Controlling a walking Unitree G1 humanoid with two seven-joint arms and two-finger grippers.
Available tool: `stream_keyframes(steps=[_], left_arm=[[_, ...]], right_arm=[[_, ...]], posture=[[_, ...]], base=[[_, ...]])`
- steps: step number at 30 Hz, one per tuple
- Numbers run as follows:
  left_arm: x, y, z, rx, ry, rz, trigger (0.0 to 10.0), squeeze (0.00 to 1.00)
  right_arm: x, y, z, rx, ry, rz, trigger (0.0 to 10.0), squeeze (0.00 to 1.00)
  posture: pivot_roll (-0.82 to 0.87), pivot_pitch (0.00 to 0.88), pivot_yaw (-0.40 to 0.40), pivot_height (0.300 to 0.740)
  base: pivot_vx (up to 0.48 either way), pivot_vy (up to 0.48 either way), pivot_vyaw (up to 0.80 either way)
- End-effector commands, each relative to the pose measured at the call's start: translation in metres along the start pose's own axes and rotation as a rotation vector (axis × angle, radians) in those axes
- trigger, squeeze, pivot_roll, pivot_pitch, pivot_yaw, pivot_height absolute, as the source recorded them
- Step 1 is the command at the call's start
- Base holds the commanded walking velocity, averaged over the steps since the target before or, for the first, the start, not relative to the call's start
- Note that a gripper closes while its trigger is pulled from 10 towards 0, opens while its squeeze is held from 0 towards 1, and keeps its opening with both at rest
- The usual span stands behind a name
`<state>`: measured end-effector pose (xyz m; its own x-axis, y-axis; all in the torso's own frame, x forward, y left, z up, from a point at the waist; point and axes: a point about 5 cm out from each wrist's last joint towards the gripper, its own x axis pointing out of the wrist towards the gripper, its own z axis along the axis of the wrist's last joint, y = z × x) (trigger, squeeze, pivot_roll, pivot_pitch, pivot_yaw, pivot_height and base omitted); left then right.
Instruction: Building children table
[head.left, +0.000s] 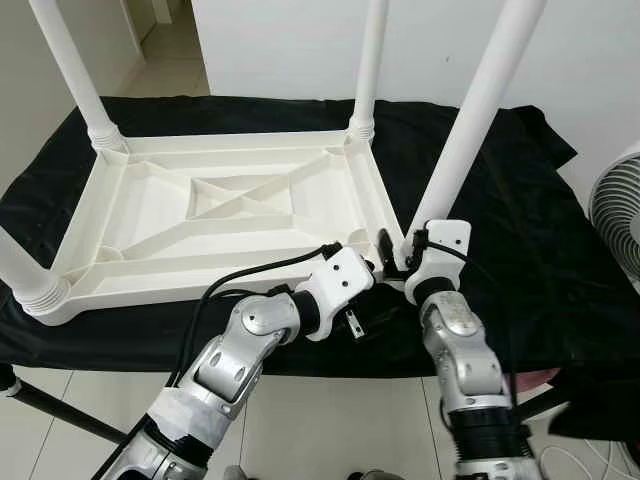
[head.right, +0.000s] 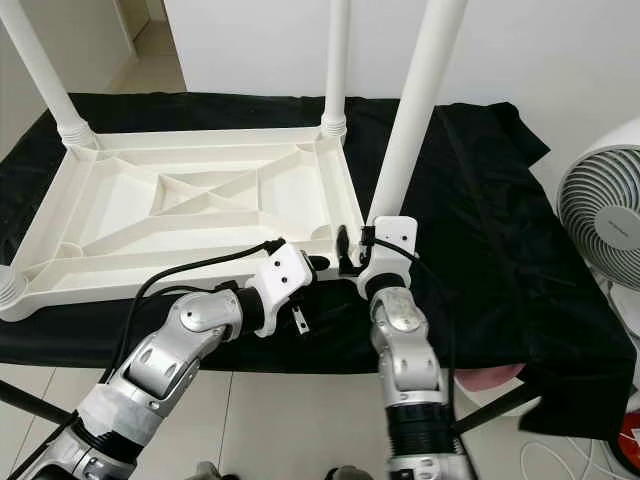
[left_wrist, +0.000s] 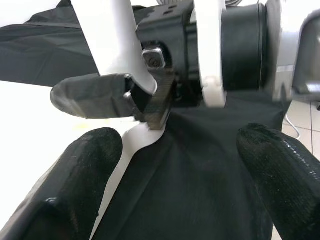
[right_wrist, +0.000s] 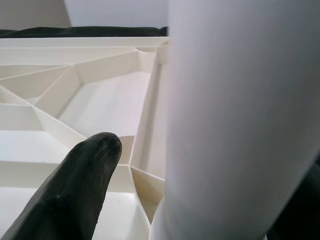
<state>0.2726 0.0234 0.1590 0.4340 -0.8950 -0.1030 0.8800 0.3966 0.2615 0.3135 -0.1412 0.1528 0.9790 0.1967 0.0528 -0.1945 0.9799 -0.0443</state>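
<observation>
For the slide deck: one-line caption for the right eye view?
Right claw stands open by the near-right leg at its socket on the upturned white table; open left claw waits beside it.

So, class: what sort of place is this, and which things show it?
Probably a room in a home: tiled floor, plain white wall, a fan, and a table top upside down on a black cloth.

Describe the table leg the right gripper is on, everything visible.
The near-right leg is a smooth white tube, plastic by its look, rising past the frame's top and leaning slightly right. Its base sits at the near-right corner of the upturned white tabletop; whether it is fully seated is hidden. The right gripper is at its base, one black finger beside the tube.
</observation>
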Motion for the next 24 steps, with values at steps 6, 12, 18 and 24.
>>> stream_keyframes(steps=[6, 12, 18, 24], left_arm=[[0.000, -0.005, -0.001, -0.003, 0.004, -0.018, 10.0, 0.00], [0.001, -0.004, 0.000, 0.004, 0.005, -0.020, 10.0, 0.00], [0.001, -0.002, 0.000, 0.010, 0.005, -0.018, 10.0, 0.00], [0.001, -0.001, 0.000, 0.014, 0.005, -0.015, 10.0, 0.00]], right_arm=[[0.007, -0.016, 0.001, -0.081, 0.019, 0.229, 10.0, 0.00], [0.018, -0.027, 0.003, -0.142, 0.032, 0.432, 10.0, 0.00], [0.022, -0.025, -0.004, -0.140, 0.075, 0.556, 10.0, 0.00], [0.023, -0.021, -0.015, -0.101, 0.128, 0.622, 4.5, 0.00]], posture=[[-0.13, 0.040, 0.010, 0.740], [-0.13, 0.035, 0.012, 0.740], [-0.12, 0.023, 0.017, 0.740], [-0.12, 0.016, 0.018, 0.740]], base=[[0.000, 0.000, 0.00], [0.000, 0.000, 0.00], [0.000, 0.000, 0.00], [0.000, 0.000, 0.00]])
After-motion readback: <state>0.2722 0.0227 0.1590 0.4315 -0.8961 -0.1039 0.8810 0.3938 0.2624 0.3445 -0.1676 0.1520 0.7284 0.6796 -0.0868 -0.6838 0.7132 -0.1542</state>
